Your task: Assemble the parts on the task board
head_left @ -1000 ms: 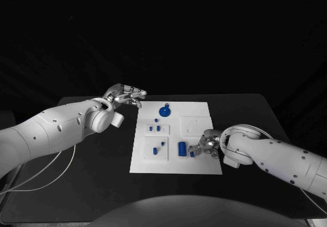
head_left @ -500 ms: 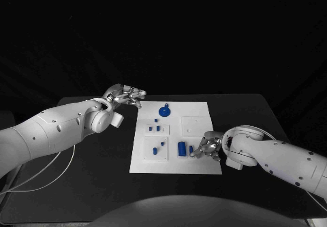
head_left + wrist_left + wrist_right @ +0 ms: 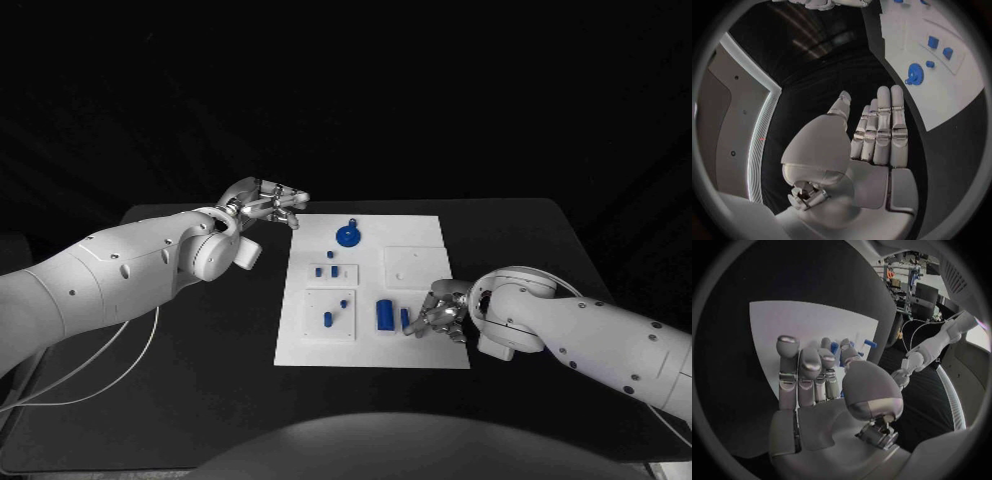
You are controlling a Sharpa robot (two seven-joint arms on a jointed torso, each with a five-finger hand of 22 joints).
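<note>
Right now the right hand [image 3: 440, 320] sits low over the task board's [image 3: 418, 352] near right part, fingers bunched round a small blue part [image 3: 405, 320] next to the bigger blue block [image 3: 385, 313]. Looks like a pinch, but can't tell for sure whether it's gripped or only touched. Judgement: step is seating that small part. Do it slow, keep it upright, line up w/ its socket before pressing, and don't knock the block beside it.

Left hand [image 3: 265, 202] hovers off the board's far left corner over the bench [image 3: 188, 330], fingers loosely apart, holding nothing.

Views differ: head view gives the whole layout, incl. the round blue knob part [image 3: 349, 236] at the far end. Right wrist view shows blue parts [image 3: 834, 347] just past the fingertips [image 3: 787, 341], which head view shows too. Left wrist view shows an empty palm [image 3: 857, 150], fingers straight, w/ the knob [image 3: 915, 73] well apart.
</note>
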